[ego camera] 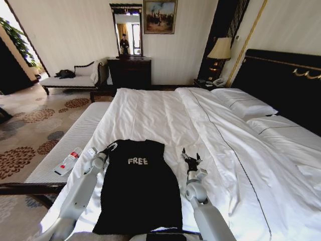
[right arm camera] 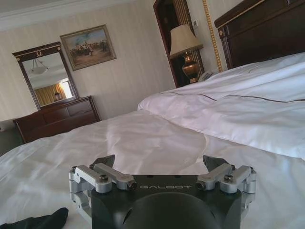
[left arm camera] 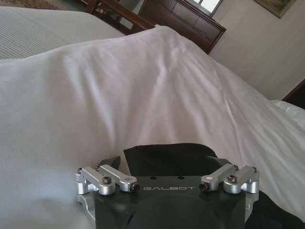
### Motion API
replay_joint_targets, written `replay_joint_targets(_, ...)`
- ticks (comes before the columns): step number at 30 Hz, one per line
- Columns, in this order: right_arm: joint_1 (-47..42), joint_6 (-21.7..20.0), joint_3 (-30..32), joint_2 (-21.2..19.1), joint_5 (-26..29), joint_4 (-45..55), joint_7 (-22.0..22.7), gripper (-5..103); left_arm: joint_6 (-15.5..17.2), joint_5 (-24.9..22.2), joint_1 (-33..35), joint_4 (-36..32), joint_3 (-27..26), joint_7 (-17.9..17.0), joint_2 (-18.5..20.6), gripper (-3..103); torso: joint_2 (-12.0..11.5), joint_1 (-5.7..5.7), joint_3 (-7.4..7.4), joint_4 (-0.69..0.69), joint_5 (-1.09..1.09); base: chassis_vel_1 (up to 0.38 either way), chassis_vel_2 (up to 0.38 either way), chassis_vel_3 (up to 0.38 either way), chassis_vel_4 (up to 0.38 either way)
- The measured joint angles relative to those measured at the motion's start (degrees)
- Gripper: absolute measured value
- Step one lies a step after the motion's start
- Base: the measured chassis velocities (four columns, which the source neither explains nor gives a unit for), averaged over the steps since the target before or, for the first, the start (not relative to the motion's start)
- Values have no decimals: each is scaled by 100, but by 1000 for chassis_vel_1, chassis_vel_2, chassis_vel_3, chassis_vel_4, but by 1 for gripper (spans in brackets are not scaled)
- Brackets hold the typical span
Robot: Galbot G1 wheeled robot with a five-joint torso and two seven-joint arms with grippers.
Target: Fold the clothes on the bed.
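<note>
The clothes are one black T-shirt (ego camera: 138, 196) with white "FREE" lettering, lying flat on the near part of the bed (ego camera: 165, 115). My left gripper (ego camera: 110, 148) is at the shirt's far left corner. In the left wrist view that gripper (left arm camera: 163, 161) is open, with a black corner of the shirt (left arm camera: 167, 153) lying between its fingers. My right gripper (ego camera: 191, 158) hovers over the white duvet just right of the shirt. It is open (right arm camera: 159, 162) with nothing between its fingers; a bit of black cloth (right arm camera: 43, 222) shows beside it.
A pale striped bench (ego camera: 75, 133) runs along the bed's left side with a white and red bottle (ego camera: 67, 161) on it. Pillows (ego camera: 246, 105) and a dark headboard (ego camera: 281, 85) are far right. A dresser (ego camera: 129, 73), lamp (ego camera: 219, 50) and chaise (ego camera: 70, 80) line the back wall.
</note>
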Motion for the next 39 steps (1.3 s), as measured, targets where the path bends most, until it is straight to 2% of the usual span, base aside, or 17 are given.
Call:
replay_joint_targets(5,107,0,-21,-21,24,-105,4,100,-69,49,-175,219,16,59,-68,100,0,0,0,0,0,0,0,0,0)
replay_joint_targets(7,162,0,-56,-38,30,-163,8,100,-80,52,-249,291,32,73,-83,90,0,0,0,0,0,0,0,0,0)
replay_joint_targets(8,162,0,-56,-38,30,-163,8,100,-80,52,-249,291,32,73,-83,90,0,0,0,0,0,0,0,0,0)
replay_joint_targets(10,247,0,-122,-72,58,-254,15,100,-91,54,-311,352,49,101,-92,79,0,0,0,0,0,0,0,0,0)
replay_joint_targets(11,247,0,-122,-72,58,-254,15,100,-91,54,-311,352,49,101,-92,79,0,0,0,0,0,0,0,0,0)
replay_joint_targets(15,484,-41,-272,-181,239,-466,113,100,-97,49,-359,382,78,136,-99,57,0,0,-1,0,0,0,0,0,0)
replay_joint_targets(17,550,-84,-321,-214,331,-513,169,100,-97,49,-362,388,82,141,-104,57,0,0,0,0,0,0,0,0,0)
replay_joint_targets(21,753,-265,-465,-305,544,-660,356,100,-97,57,-365,417,87,177,-115,36,0,0,0,0,0,0,0,0,0)
replay_joint_targets(23,793,-299,-488,-317,576,-687,389,100,-97,60,-367,422,88,184,-115,36,0,0,0,0,0,0,0,0,0)
replay_joint_targets(27,966,-396,-609,-358,697,-814,457,100,-116,76,-402,439,70,227,-102,15,0,0,0,0,-1,0,0,0,0)
replay_joint_targets(29,1013,-402,-652,-372,723,-869,458,100,-119,76,-411,438,58,231,-91,15,0,0,0,-1,0,0,0,0,0)
replay_joint_targets(31,1146,-411,-763,-417,761,-1033,457,100,-121,63,-434,420,34,235,-52,4,0,0,0,0,-1,0,0,0,0)
replay_joint_targets(36,1349,-501,-979,-506,965,-1215,436,100,-123,20,-481,406,2,236,19,0,0,0,0,0,-1,0,0,0,0)
replay_joint_targets(39,1516,-616,-1175,-602,1544,-1280,302,100,-125,-15,-538,426,-17,245,72,0,0,0,0,0,0,0,0,0,0)
